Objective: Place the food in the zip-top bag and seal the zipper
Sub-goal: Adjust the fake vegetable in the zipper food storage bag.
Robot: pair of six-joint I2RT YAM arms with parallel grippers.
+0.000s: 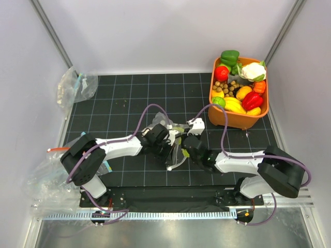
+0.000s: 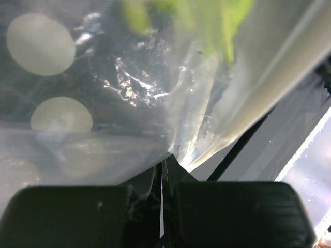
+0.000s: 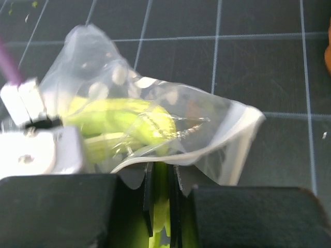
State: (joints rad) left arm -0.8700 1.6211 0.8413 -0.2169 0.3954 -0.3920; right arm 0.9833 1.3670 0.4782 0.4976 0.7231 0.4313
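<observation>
Covering the table is a black mat ruled with a pale grid (image 1: 119, 98), boxed in by plain white walls (image 1: 155, 36) with slanted metal posts (image 1: 51, 36) at the far corners. An orange plastic tub (image 1: 238, 120) of toy produce sits far right, and crumpled clear bags (image 1: 75, 85) lie far left. At the mat's centre, between both arms, is the clear white-dotted zip-top bag (image 3: 207, 139). The left gripper (image 2: 163, 178) is pinched tight on the bag's film beside its pale zipper strip (image 2: 258, 98). The right gripper (image 3: 161, 175) is clamped on the pale-green celery stalk (image 3: 124, 121), whose far part lies inside the bag.
</observation>
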